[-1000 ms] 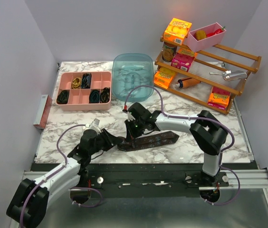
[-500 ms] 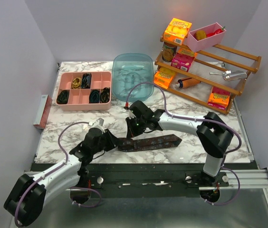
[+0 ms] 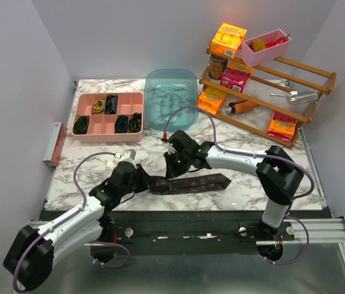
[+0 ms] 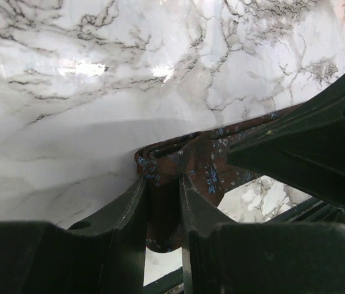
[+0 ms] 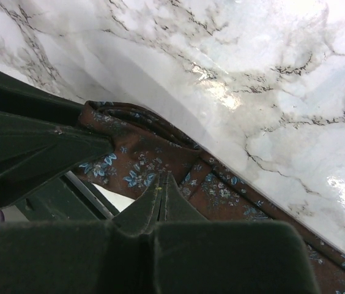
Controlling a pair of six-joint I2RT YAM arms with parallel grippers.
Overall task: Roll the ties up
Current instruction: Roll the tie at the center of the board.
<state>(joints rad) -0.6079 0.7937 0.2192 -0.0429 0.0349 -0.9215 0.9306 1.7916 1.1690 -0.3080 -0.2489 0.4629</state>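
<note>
At the far left of the bench (image 3: 65, 165) sits a pink tray (image 3: 108, 138) with rolled ties (image 3: 122, 124) in its boxes. They are small, mostly dark coils, and I cannot count them well from above.

Next comes the left tool (image 4: 162, 187). Its two fingers (image 4: 129, 208) are pinching the left end of the brown tie (image 3: 192, 182). The cloth is folded over there, like the start of a roll. The rest of the tie lies flat along the near side of the bench, going right.

The right tool (image 5: 160, 184) is just beside the left one, on top of the tie. Its fingers are pressed together into one point. It seems to be holding the cloth down, but I cannot tell if any cloth is caught in it.

I think the step now is starting the roll. To do it well, the left tool should grip tight and turn the end over slowly. The right tool should press softly so the tie does not slide or twist. The first turn should be small and neat, or the coil will be loose.

Some things are hard to see. From above, the two tools cover the folded end. The wrist views are cut off, so the tie's far right tip does not show there. A blue tub (image 3: 171, 92) and a wooden rack (image 3: 264, 92) stand close together, further back.
</note>
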